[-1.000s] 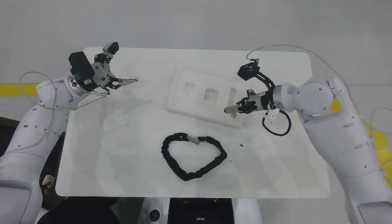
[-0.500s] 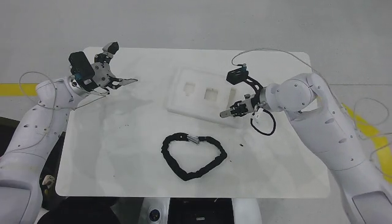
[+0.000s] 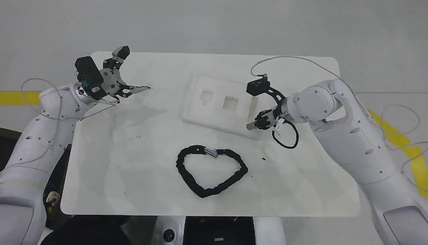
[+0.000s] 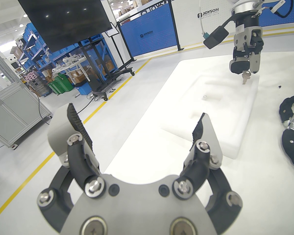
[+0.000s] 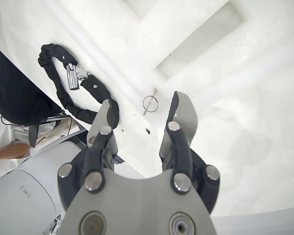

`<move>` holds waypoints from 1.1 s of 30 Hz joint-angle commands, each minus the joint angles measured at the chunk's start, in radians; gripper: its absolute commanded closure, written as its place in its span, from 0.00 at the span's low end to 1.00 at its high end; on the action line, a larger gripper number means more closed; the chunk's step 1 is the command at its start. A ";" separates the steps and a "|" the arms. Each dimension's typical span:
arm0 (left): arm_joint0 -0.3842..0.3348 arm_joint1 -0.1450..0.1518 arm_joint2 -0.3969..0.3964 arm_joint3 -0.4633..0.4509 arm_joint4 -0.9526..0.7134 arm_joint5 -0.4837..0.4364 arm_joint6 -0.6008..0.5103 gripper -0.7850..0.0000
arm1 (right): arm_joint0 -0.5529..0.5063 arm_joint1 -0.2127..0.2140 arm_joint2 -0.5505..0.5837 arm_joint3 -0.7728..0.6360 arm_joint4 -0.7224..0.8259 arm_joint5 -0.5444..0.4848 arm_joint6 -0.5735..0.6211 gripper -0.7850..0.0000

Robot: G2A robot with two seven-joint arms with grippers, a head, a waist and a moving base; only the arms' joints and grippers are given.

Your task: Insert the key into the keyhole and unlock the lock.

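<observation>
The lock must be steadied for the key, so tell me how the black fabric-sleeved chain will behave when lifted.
The black fabric-sleeved chain lies in a loose, uneven loop on the white table, so it will probably droop from any single grasp. Its silver cylindrical lock body looks solid metal, so that end likely hangs heaviest. The cloth sleeve should resist slipping.
</observation>
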 commanded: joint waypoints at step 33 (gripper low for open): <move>0.000 0.000 0.000 0.000 0.000 0.000 0.000 0.00 | 0.041 -0.008 -0.056 0.039 -0.061 -0.014 0.005 1.00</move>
